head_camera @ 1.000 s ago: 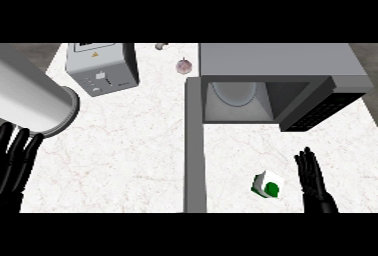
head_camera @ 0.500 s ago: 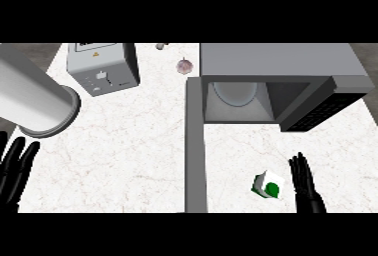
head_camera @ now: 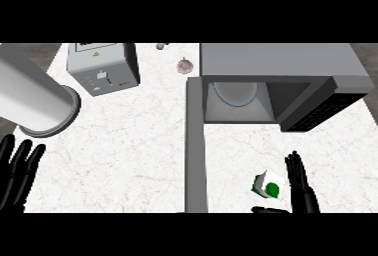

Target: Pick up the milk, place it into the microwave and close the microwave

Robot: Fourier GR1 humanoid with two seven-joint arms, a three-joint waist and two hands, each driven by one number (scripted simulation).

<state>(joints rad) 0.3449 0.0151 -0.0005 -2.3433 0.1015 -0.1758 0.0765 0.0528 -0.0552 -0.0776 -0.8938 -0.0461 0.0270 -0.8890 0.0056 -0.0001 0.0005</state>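
The milk (head_camera: pixel 267 185) is a small white carton with a green spot, standing on the counter at the lower right. My right hand (head_camera: pixel 300 186) is just to its right, fingers straight and pointing up the view, thumb under the carton, apart from it. The grey microwave (head_camera: pixel 280 82) stands at the upper right with its cavity open; a white plate (head_camera: pixel 236 93) lies inside. Its door (head_camera: pixel 195 145) swings out toward me as a grey strip left of the milk. My left hand (head_camera: pixel 16 172) rests open at the lower left edge.
A grey toaster (head_camera: pixel 103 68) sits at the upper left. A large white cylinder (head_camera: pixel 33 97) lies at the left edge. A garlic bulb (head_camera: pixel 184 65) and a small piece (head_camera: pixel 160 46) lie near the counter's far edge. White marble counter (head_camera: pixel 125 150) spreads between.
My right hand has shifted left in the view and now stands closer beside the milk. My left hand has shifted slightly right at the lower left. The milk has not moved.
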